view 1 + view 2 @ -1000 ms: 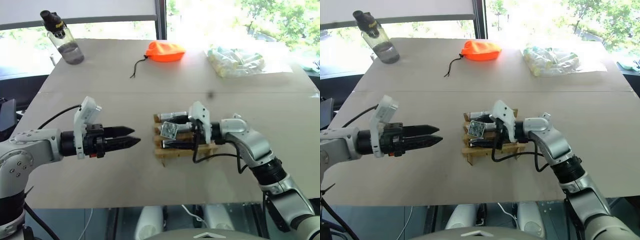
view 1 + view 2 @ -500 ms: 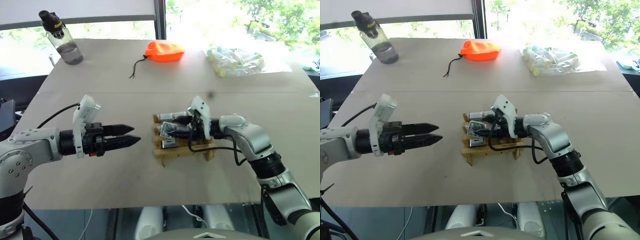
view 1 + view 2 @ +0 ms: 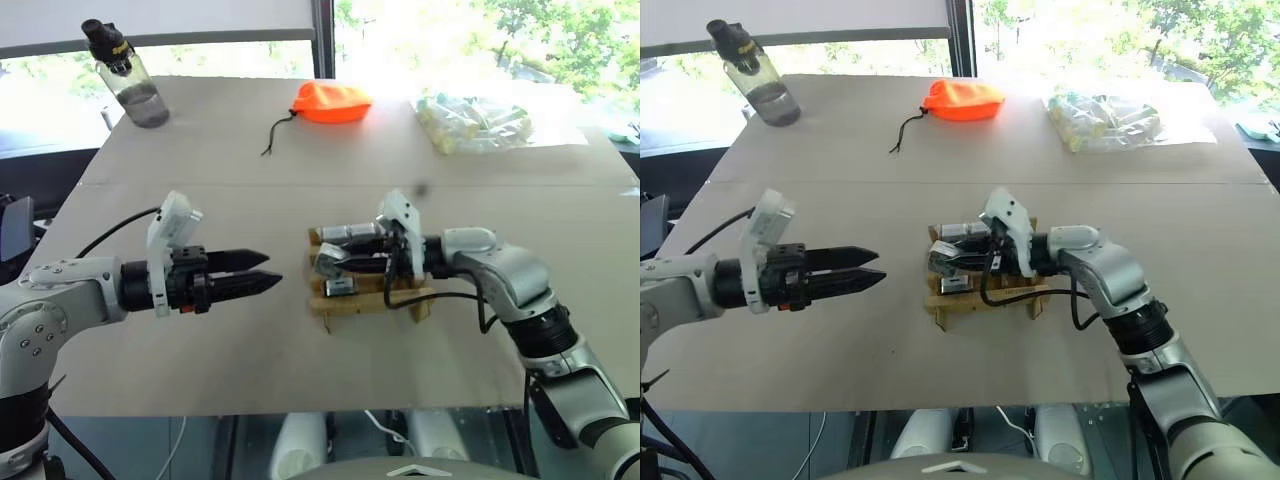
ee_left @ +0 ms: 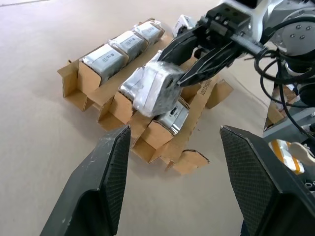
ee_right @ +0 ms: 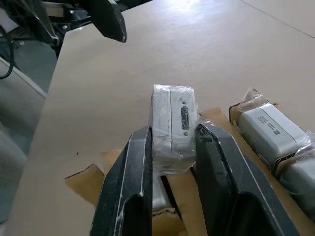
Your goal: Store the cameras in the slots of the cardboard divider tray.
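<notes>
My right fingers (image 5: 170, 162) clamp a wrapped camera (image 5: 172, 125) above the tray (image 4: 189, 115), left fingers (image 3: 268, 273) spread nearby, so I should square it over a free slot before lowering.

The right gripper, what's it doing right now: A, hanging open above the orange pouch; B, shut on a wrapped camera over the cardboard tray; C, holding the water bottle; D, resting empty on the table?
B: the right gripper pinches a plastic-wrapped camera between its fingers, above the cardboard divider tray.
</notes>
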